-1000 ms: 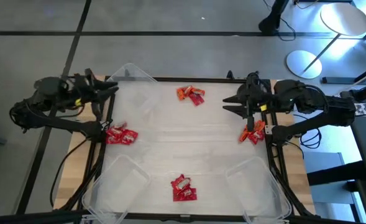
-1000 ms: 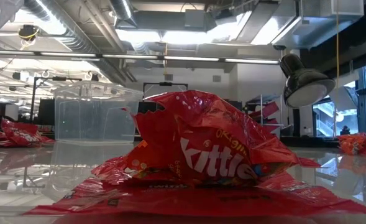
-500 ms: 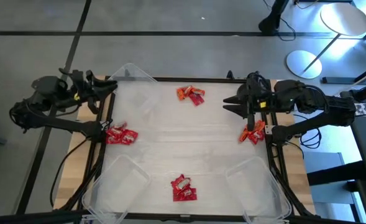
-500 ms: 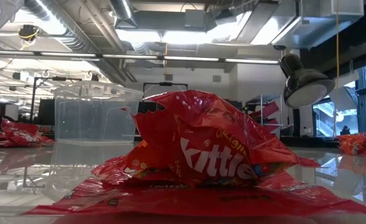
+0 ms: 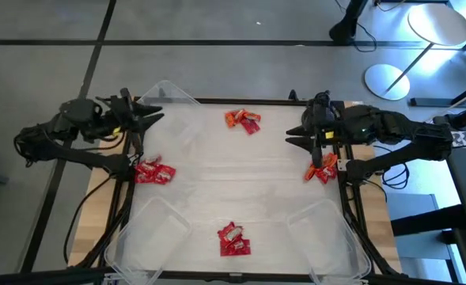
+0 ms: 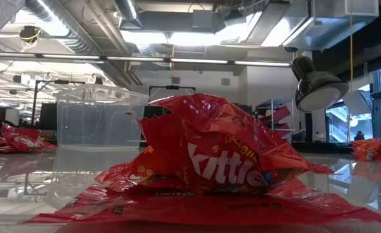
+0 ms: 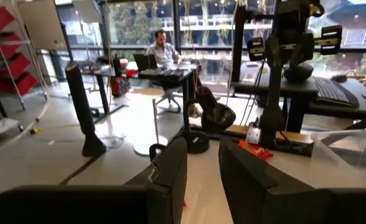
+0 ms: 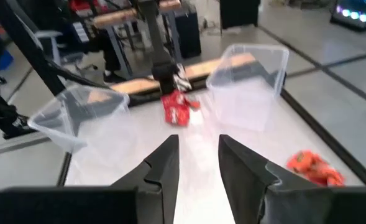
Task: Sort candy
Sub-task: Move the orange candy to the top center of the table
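I see 4 candy [image 5: 233, 240] heaps of shiny red and orange wrappers on the table [image 5: 240, 178]; left gripper [image 5: 155, 115] and right gripper [image 5: 292, 136] jaws are parted, empty.

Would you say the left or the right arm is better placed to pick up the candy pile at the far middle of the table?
Probably the right. The right gripper hangs open nearer the far-middle pile, pointing inward over the table. The left gripper, also open, sits at the table's left edge with a clear bin beside it.

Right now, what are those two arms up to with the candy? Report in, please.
Left tool open, empty, raised at the table's left edge. Right tool open, empty, at the right edge. Candy in four piles, none held. Nothing blocking the piles.
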`<act>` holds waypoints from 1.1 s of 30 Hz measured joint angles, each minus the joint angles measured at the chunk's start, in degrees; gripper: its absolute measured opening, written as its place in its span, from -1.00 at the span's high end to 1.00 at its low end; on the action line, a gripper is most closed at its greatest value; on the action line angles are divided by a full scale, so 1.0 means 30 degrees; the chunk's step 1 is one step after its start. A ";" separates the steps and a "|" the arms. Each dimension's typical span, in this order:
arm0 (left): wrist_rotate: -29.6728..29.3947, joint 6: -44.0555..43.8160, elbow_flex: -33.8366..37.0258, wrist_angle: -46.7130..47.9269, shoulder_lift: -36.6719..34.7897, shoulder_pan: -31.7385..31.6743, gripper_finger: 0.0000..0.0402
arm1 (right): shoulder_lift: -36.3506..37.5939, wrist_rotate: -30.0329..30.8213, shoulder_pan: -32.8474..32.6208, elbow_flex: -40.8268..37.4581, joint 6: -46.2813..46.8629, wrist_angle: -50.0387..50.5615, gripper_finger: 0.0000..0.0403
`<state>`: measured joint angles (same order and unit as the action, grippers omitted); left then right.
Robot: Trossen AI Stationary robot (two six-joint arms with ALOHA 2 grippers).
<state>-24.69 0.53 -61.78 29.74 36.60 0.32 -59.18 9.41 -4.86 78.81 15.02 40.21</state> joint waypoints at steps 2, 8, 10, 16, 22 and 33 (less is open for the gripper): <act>0.0004 -0.0116 0.0000 0.0002 0.0358 0.0000 0.57 | -0.0147 -0.0028 0.0000 0.0000 0.0022 0.0599 0.37; 0.0007 -0.1581 0.0000 0.0038 0.1377 0.0000 0.57 | -0.0528 -0.0873 -0.0001 0.0000 -0.0302 0.1861 -0.02; 0.0021 -0.2156 0.0000 0.0336 0.1692 0.0035 0.57 | -0.0914 -0.1125 0.0000 0.0000 -0.0850 0.1917 -0.16; 0.0052 -0.4509 0.0022 0.2215 0.1998 0.0697 0.57 | -0.2978 -0.2095 -0.0016 0.0000 -0.1044 0.1448 -0.36; 0.1249 -0.5292 0.0015 0.5160 0.1492 0.1504 0.57 | -0.6271 -0.2712 -0.0733 0.0000 -0.0500 -0.0325 -0.37; 0.2760 -0.6565 0.0015 0.9501 0.1383 0.3022 0.57 | -1.2825 -0.2123 -0.3784 0.3022 0.1460 -0.0737 -0.37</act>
<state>-16.41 -19.16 -61.73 58.25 40.75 9.38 -97.65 3.04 -16.22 87.87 19.40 38.00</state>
